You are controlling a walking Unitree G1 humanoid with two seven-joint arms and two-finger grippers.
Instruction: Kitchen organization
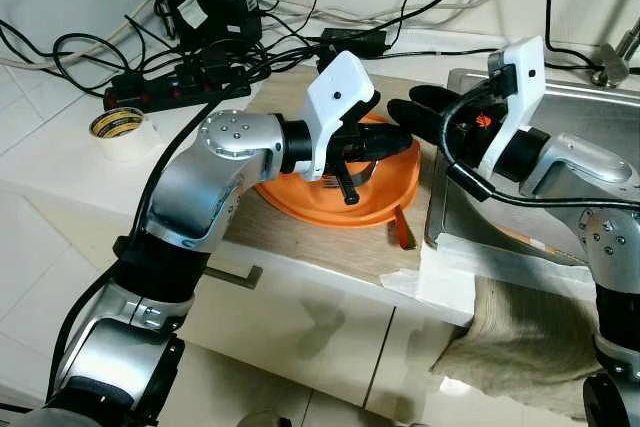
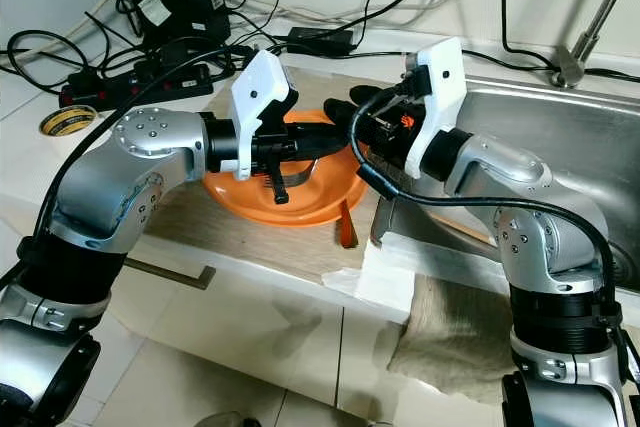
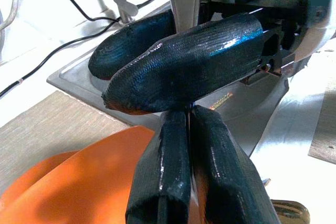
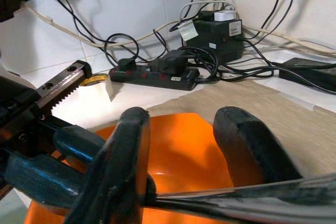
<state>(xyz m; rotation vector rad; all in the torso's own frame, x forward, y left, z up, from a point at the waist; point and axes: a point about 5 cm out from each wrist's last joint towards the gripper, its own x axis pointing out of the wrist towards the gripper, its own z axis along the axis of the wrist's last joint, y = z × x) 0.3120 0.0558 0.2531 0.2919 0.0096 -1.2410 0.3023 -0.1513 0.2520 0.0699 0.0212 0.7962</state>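
Setting: kitchen counter (image 1: 300, 237) with an orange bowl (image 1: 385, 192) just beside the steel sink (image 1: 570, 147), bowl resting flat.

Left gripper (image 1: 390, 139): reaches across the bowl from the robot's left; fingers pressed together, a fork held between them, its handle reaching out past the fingertips in the left wrist view. A dark metal strip (image 1: 345, 185) hangs below this hand over the bowl; I cannot tell whether it is a separate utensil or part of the hand.

Right gripper (image 2: 362, 115): comes from over the sink, fingers parted. In the right wrist view a thin dark edge runs across the foot of the fingers; whether they pinch it, I cannot tell.

Key relation: the two grippers meet tip to tip above the bowl's sink-side rim. The bowl lies below and ahead of the right gripper and directly under the left. Both are about equally near; the right one's spread fingers look better placed to take the rim (judgement).

Left wrist view adds: right gripper's fingers crossing just beyond the left fingertips (image 3: 178, 129), touching or nearly so.

Right wrist view adds: bowl's orange inside between the spread fingers (image 4: 123, 166); behind it a power strip (image 4: 155, 74) and tape roll (image 4: 94, 80).

Head views add: orange utensil handle sticking out over the bowl's front rim; a cloth (image 1: 500, 337) hanging off the counter edge.
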